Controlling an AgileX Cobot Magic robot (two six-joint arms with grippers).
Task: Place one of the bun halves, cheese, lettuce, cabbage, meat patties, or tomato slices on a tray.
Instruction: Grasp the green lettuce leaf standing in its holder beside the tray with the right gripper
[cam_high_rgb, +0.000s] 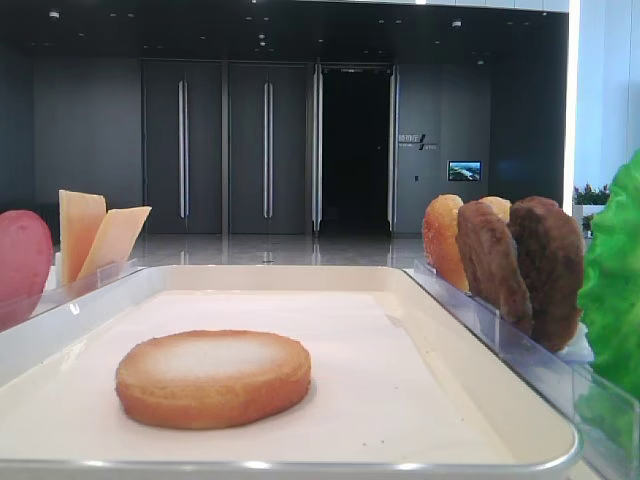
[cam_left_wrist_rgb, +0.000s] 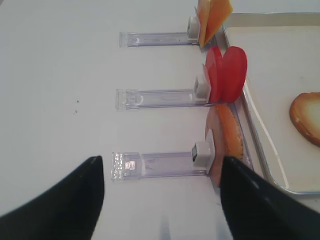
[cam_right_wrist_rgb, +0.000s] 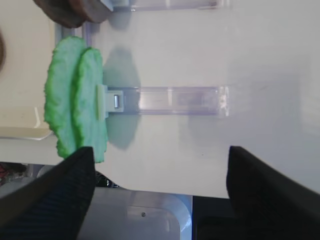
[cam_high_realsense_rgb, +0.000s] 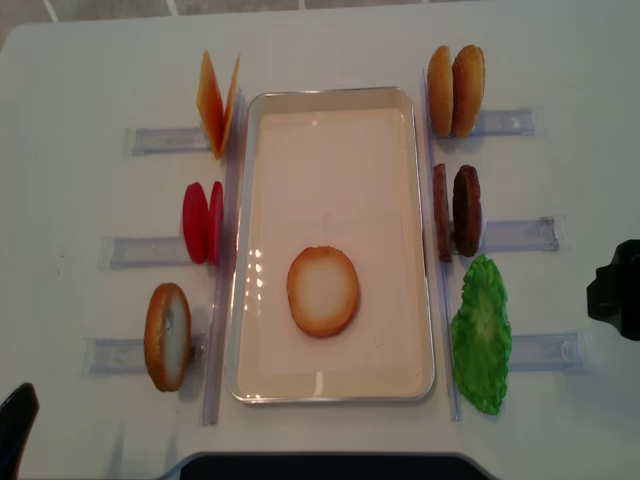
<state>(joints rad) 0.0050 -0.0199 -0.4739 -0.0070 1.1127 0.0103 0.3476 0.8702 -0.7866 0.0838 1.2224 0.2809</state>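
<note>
One bun half (cam_high_realsense_rgb: 322, 291) on tray (cam_high_realsense_rgb: 330, 110); two patties (cam_high_realsense_rgb: 457, 211) racked.

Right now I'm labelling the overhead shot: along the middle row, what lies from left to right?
Tomato slices → tray → meat patties → clear holder.

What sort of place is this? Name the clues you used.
Probably a robot test bench in a large lobby or showroom, not a kitchen: a white table with toy burger parts upright in clear holders beside a tray, and tall dark doors behind.
</note>
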